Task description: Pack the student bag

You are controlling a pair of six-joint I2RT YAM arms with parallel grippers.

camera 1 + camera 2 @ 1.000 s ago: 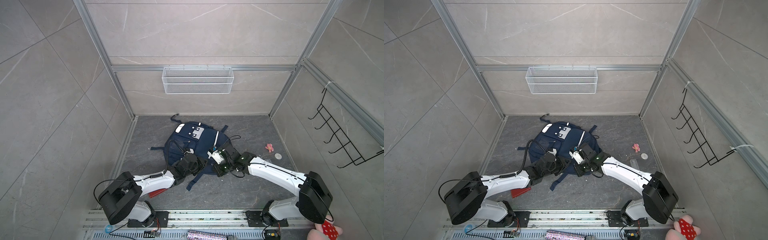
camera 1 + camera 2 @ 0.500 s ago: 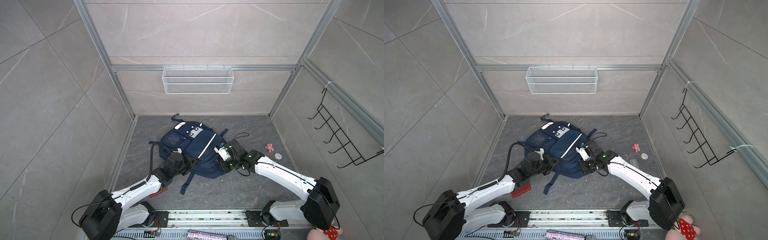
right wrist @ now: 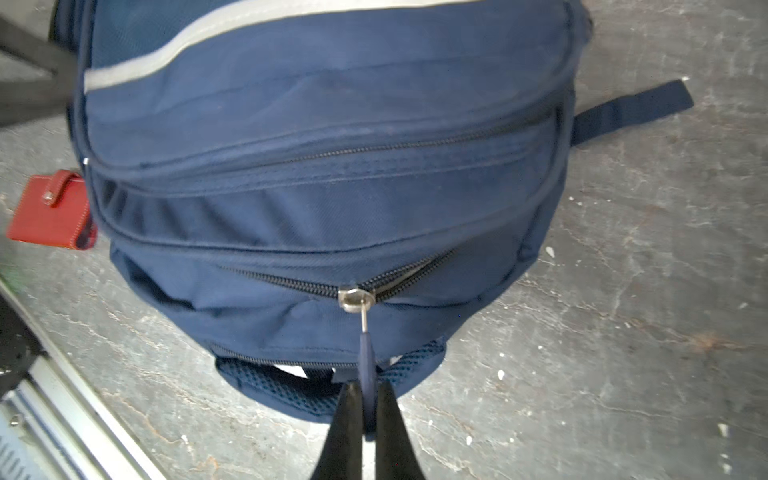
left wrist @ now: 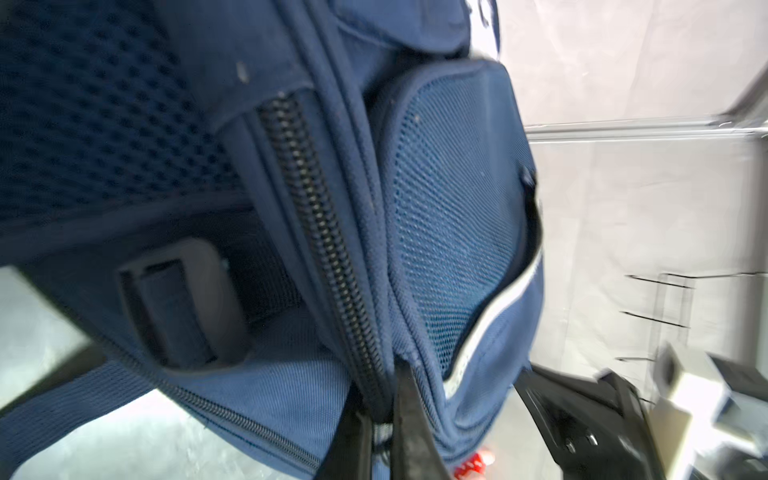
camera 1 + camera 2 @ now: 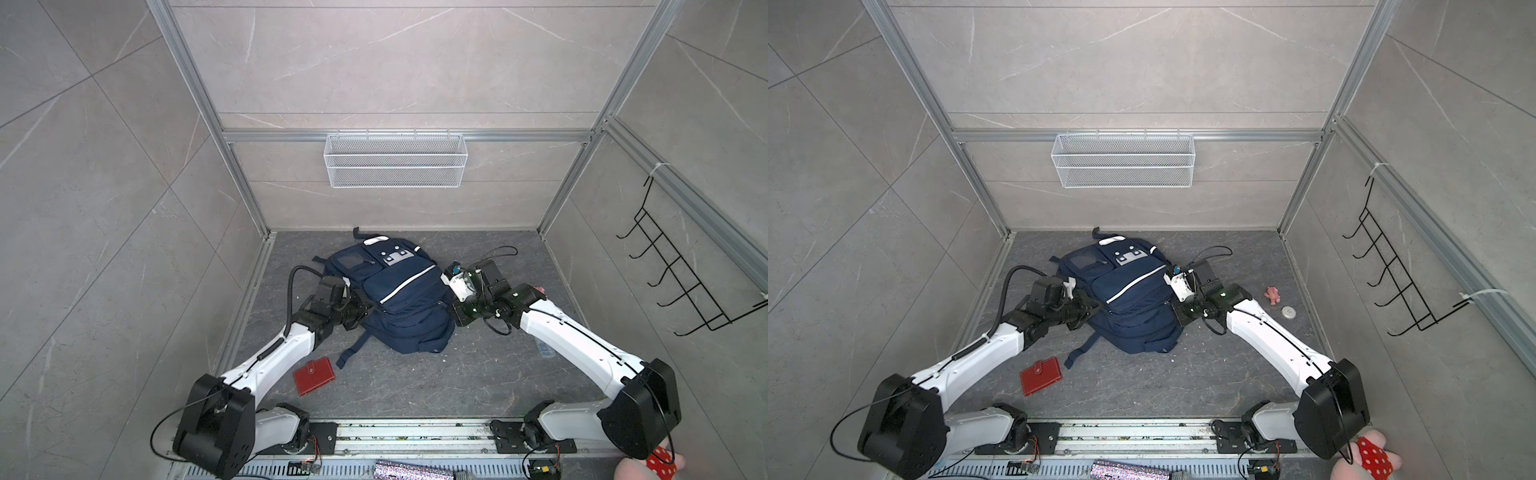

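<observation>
Right wrist view: right gripper (image 3: pixel 365 392) pinched tight on the zip pull (image 3: pixel 366 357); left gripper (image 4: pixel 380 399) clamps a seam (image 4: pixel 370 249) of the limp-looking student bag (image 5: pixel 395 299), lying mid-floor between them.

Both top views are bright and even, with soft light from above. The student bag (image 5: pixel 399 299) drops only a faint shadow on the grey floor (image 5: pixel 415 386). The side walls (image 5: pixel 83 208) lean out wide near the edges (most at the corners). The left wrist view is smeared and blurry, its background washed out white. The right wrist view is sharper, with pale glare on the floor.
</observation>
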